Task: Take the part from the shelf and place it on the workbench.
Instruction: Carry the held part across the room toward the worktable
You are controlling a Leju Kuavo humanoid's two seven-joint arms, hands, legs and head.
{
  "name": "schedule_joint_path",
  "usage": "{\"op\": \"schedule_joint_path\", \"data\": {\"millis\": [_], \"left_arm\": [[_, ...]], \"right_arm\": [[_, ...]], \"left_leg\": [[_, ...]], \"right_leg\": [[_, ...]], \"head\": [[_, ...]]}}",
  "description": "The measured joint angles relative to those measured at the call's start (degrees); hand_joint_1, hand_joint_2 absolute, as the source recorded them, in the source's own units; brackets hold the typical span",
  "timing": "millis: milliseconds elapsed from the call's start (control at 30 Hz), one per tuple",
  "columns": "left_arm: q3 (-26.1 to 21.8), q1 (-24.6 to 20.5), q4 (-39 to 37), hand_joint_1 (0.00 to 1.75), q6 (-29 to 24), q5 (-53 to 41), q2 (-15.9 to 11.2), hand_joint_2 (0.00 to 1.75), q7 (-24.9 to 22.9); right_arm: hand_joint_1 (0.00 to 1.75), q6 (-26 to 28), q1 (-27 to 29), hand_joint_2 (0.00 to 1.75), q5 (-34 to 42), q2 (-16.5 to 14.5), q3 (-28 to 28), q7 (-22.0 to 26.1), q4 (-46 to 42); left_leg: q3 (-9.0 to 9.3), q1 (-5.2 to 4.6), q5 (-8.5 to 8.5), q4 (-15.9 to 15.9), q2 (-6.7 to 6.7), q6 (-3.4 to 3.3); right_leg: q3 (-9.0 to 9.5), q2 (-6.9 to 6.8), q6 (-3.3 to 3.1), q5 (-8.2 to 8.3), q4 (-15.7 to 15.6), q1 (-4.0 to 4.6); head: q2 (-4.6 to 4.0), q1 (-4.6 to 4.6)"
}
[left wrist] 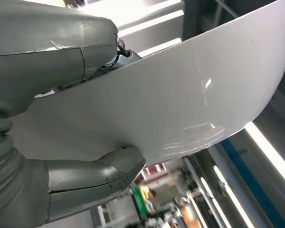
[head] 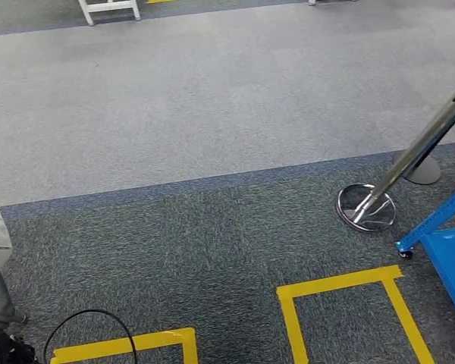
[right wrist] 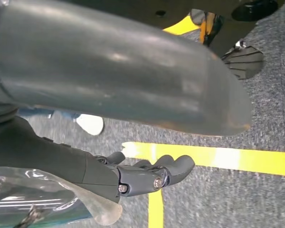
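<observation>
The part (left wrist: 191,99), a broad, curved white panel, sits in the left hand (left wrist: 62,114), gripped with the thick grey thumb (left wrist: 98,175) on one face and the rest of the hand on the other. Past the part's edge run bright strip lights (left wrist: 266,156). The right hand (right wrist: 134,142) holds nothing, its dark fingers (right wrist: 159,173) loosely curled and apart above grey carpet (head: 214,136) crossed by yellow tape lines (head: 340,287). Right of that tape stand a chrome post (head: 380,193) and a blue frame (head: 443,250).

white part (left wrist: 191,99) cut off by frame, blue shelf (head: 450,254) cropped
</observation>
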State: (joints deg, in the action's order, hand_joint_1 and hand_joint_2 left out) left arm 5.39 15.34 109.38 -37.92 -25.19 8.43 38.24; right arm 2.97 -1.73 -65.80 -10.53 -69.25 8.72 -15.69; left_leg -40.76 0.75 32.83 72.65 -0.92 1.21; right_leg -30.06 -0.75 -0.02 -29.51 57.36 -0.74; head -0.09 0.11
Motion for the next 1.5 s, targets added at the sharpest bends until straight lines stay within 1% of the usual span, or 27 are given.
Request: {"op": "schedule_joint_path", "data": {"millis": [67,100,167,233,300,333,400,467,500,533,567,633,700,767,800,833,867,900,967,1033,1067,1133,1200,1267,1333,1400,1500], "left_arm": [[0.0,0.1,-0.1,1.75,0.0,0.0,0.0,1.75,0.0],[0.0,0.1,-0.1,1.75,0.0,0.0,0.0,1.75,0.0],[0.1,0.0,-0.1,1.75,0.0,0.0,0.0,1.75,0.0],[0.2,0.0,-0.1,1.75,0.0,0.0,0.0,1.75,-0.1],[0.3,0.0,-0.1,1.75,0.0,0.0,0.0,1.75,-0.2],[0.3,0.1,-0.1,1.75,0.0,0.0,0.0,1.75,-0.2],[0.4,0.0,-0.1,1.75,0.0,0.0,0.0,1.75,-0.2],[0.5,-0.1,-0.1,1.75,0.0,0.0,0.0,1.75,-0.2],[0.6,-0.1,-0.1,1.75,0.0,0.0,0.0,1.75,-0.2],[0.6,-0.1,-0.1,1.75,0.0,0.0,0.0,1.75,-0.3],[0.6,0.0,-0.1,1.75,0.0,0.0,0.0,1.75,-0.3],[0.6,0.0,-0.1,1.75,0.0,0.0,0.0,1.75,-0.3],[0.6,-0.1,-0.2,1.75,0.0,0.0,0.0,1.75,-0.3],[0.6,-0.1,-0.2,1.75,0.0,0.0,0.0,1.75,-0.4],[0.6,-0.1,-0.3,1.75,0.0,0.0,0.0,1.75,-0.4],[0.6,0.0,-0.3,1.75,0.0,0.0,0.0,1.75,-0.4],[0.6,0.0,-0.3,1.75,0.0,0.0,0.0,1.75,-0.4],[0.6,-0.1,-0.3,1.75,0.0,0.0,0.0,1.75,-0.4],[0.6,-0.2,-0.3,1.75,0.0,0.0,0.0,1.75,-0.4],[0.6,-0.2,-0.4,1.75,0.0,0.0,0.0,1.75,-0.4],[0.6,-0.2,-0.4,1.75,0.0,0.0,-0.1,1.75,-0.4],[0.6,-0.2,-0.4,1.75,0.0,0.0,-0.1,1.75,-0.5],[0.6,-0.2,-0.5,1.75,0.0,0.0,-0.1,1.75,-0.5],[0.6,-0.2,-0.5,1.75,0.0,0.0,-0.1,1.75,-0.5],[0.5,0.0,-0.5,1.75,0.0,0.0,-0.2,1.75,-0.5],[0.5,0.0,-0.5,1.75,0.0,0.0,-0.2,1.75,-0.5],[0.6,0.0,-0.5,1.75,0.0,0.0,-0.1,1.75,-0.5]], "right_arm": [[0.0,0.0,0.0,0.0,0.0,0.0,0.0,0.0,0.0],[0.0,0.0,-0.1,0.0,0.0,0.0,0.0,0.0,0.0],[0.0,-0.1,-0.1,0.0,-0.1,0.0,0.0,0.0,0.0],[0.0,-0.2,-0.2,0.0,-0.1,0.0,0.0,0.0,0.0],[0.0,-0.2,-0.3,0.0,-0.1,0.0,0.0,0.0,0.0],[0.0,-0.2,-0.4,0.0,-0.1,0.0,0.0,0.0,0.0],[0.0,-0.3,-0.6,0.0,-0.1,0.0,0.0,0.1,0.1],[0.0,-0.3,-0.4,0.0,-0.1,0.0,0.0,0.1,0.1],[0.0,-0.4,-0.3,0.0,-0.1,0.0,0.0,0.1,0.1],[0.0,-0.4,-0.2,0.0,-0.1,0.0,0.0,0.1,0.1],[0.0,-0.3,-0.1,0.0,-0.2,0.0,0.0,0.1,0.1],[0.0,-0.3,-0.1,0.0,-0.2,0.1,0.0,0.1,0.1],[0.0,-0.2,-0.1,0.0,-0.3,0.2,0.0,0.1,0.1],[0.0,-0.2,-0.1,0.0,-0.3,0.4,0.0,0.0,0.1],[0.0,-0.1,-0.1,0.0,-0.3,0.4,0.0,0.0,0.1],[0.0,-0.1,-0.2,0.0,-0.3,0.4,0.0,-0.1,0.1],[0.0,-0.1,-0.2,0.0,-0.3,0.4,0.0,-0.1,0.1],[0.0,-0.1,-0.1,0.0,-0.3,0.4,0.0,-0.1,0.1],[0.0,-0.1,0.0,0.0,-0.4,0.4,0.0,-0.1,0.1],[0.0,-0.1,0.0,0.0,-0.5,0.4,0.0,-0.1,0.2],[0.0,-0.1,0.0,0.0,-0.5,0.4,0.0,-0.1,0.2],[0.0,-0.2,0.0,0.0,-0.7,0.4,0.0,-0.1,0.2],[0.0,-0.2,-0.1,0.0,-0.8,0.4,0.0,-0.1,0.2],[0.0,-0.2,-0.2,0.0,-1.0,0.4,0.0,0.0,0.2],[0.0,-0.2,-0.3,0.0,-1.0,0.4,0.0,0.0,0.2],[0.0,-0.2,-0.4,0.0,-1.1,0.4,0.0,0.1,0.2],[0.0,-0.2,-0.2,0.0,-1.1,0.4,0.0,0.1,0.3]], "left_leg": [[-0.43,0.32,-0.63,1.1,0.38,0.31],[0.99,0.44,-2.37,-1.5,0.78,0.39],[5.01,0.27,-5.45,-9.3,3.14,0.24],[7.01,-0.18,-6.06,-13.4,4.76,-0.56],[6.99,-0.42,-5.87,-13.6,3.84,-1.55],[7.03,-0.39,-5.95,-13.8,3.21,-1.94],[7.11,-0.22,-6.2,-14.1,2.0,-2.74],[7.15,-0.29,-6.17,-14.2,0.82,-3.27],[7.18,-0.44,-6.09,-14.1,0.08,-3.41],[7.26,-0.62,-6.01,-14.1,-0.74,-3.53],[7.39,-0.79,-5.95,-14.1,-1.63,-3.61],[7.79,-0.98,-5.8,-14.1,-3.35,-3.69],[7.81,-0.96,-5.66,-14.0,-4.87,-3.5],[7.4,-0.63,-5.75,-14.0,-6.33,-2.94],[7.21,-0.45,-5.86,-14.0,-7.13,-2.59],[7.15,-0.43,-5.78,-14.0,-7.07,-2.3],[6.92,-0.54,-5.32,-13.4,-5.98,-2.01],[6.25,-0.67,-4.29,-11.9,-4.3,-1.72],[3.26,-0.66,-0.94,-5.4,-0.79,-1.13],[0.07,-0.26,1.19,0.9,0.09,-0.56],[-0.28,-0.05,0.66,1.5,0.27,-0.31],[2.49,0.26,-3.27,-4.1,1.29,-0.02],[6.26,-0.02,-6.07,-11.5,4.1,-0.23],[7.42,-0.54,-6.14,-14.1,5.56,-0.97],[7.32,-0.64,-6.25,-14.4,4.29,-1.91],[7.47,-0.48,-6.53,-14.8,2.95,-2.72],[7.51,-0.44,-6.62,-15.0,0.97,-3.39]], "right_leg": [[0.21,-1.75,0.06,-0.27,0.0,0.05],[0.44,-2.5,0.15,-0.44,0.0,0.05],[0.86,-3.82,0.64,-0.95,0.0,0.22],[1.03,-4.93,1.36,-1.48,-0.1,0.51],[1.69,-6.04,1.98,-1.75,-0.4,0.55],[1.89,-5.64,2.27,-2.05,-0.3,0.44],[0.61,-2.86,2.61,-4.04,2.7,0.19],[-3.46,0.03,2.59,-7.47,10.4,0.12],[-5.76,0.47,2.49,-8.64,14.3,0.18],[-7.44,0.65,2.29,-8.66,16.6,0.26],[-8.12,0.8,2.0,-7.47,16.7,0.38],[-6.35,1.97,1.23,-2.42,10.4,0.68],[-3.49,5.2,0.61,0.97,3.3,0.7],[-2.23,6.9,0.4,1.27,0.9,0.71],[-1.95,6.33,0.39,1.25,0.5,0.76],[-1.69,5.53,0.25,1.35,0.2,0.71],[-1.31,4.67,0.06,1.43,-0.3,0.63],[-0.92,3.72,-0.14,1.5,-0.7,0.55],[-0.38,1.77,-0.45,1.38,-1.1,0.57],[-0.11,-0.16,-0.47,1.05,-1.1,0.59],[0.08,-1.1,-0.4,0.85,-1.1,0.57],[0.74,-2.7,-0.09,0.37,-1.1,0.48],[1.23,-3.91,0.5,-0.21,-1.0,0.65],[1.6,-5.05,1.12,-0.7,-1.0,0.95],[2.05,-6.17,1.72,-1.09,-1.1,0.87],[1.37,-4.46,2.25,-2.62,0.7,0.6],[-4.3,0.1,2.43,-7.55,11.9,0.43]], "head": [[0.0,-0.01],[0.0,-0.01],[0.0,-0.04],[0.0,0.02],[0.0,0.14],[0.0,0.24],[0.0,0.45],[0.0,0.68],[0.0,0.74],[0.0,0.75],[0.0,0.74],[0.0,0.74],[0.0,0.65],[0.0,0.6],[0.0,0.61],[0.0,0.61],[0.0,0.54],[0.0,0.44],[0.0,0.29],[0.0,0.26],[0.0,0.25],[0.0,0.24],[0.0,0.2],[0.0,0.36],[0.0,0.52],[0.0,0.67],[0.0,1.12]]}}
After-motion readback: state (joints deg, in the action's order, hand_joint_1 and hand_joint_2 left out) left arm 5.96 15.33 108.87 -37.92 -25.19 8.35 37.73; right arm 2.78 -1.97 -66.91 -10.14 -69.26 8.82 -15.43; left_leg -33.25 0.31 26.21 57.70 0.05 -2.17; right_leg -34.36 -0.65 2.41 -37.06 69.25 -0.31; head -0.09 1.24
